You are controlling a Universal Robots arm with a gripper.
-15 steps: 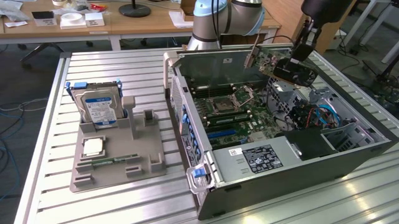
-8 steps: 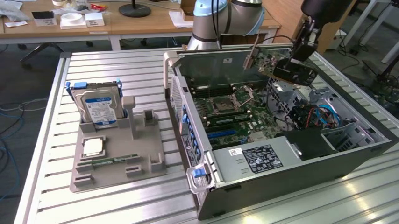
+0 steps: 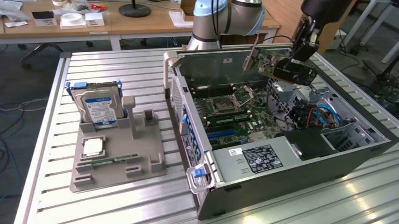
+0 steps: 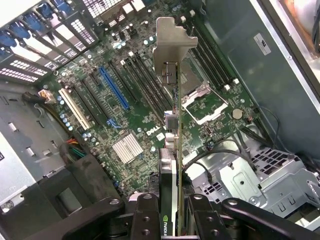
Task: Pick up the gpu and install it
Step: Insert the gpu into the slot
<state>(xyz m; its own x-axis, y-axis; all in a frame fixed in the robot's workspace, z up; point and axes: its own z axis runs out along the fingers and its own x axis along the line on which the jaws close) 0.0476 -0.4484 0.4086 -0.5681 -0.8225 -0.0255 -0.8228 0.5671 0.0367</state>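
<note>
The pincer [image 4: 172,216] is clenched on the gpu [image 4: 170,170], one black finger pressing each face of the card. The card shows edge-on, with its silver bracket [image 4: 172,45] at the end farthest from the pincer; the gripped end is cut off by the frame. In the exterior view the gpu hangs tilted over the open computer case [image 3: 293,179], above the motherboard [image 3: 227,105] lying inside. On the surface [image 3: 124,205], a grey holder [image 3: 118,168] carries an upright hard drive [image 3: 100,109].
</note>
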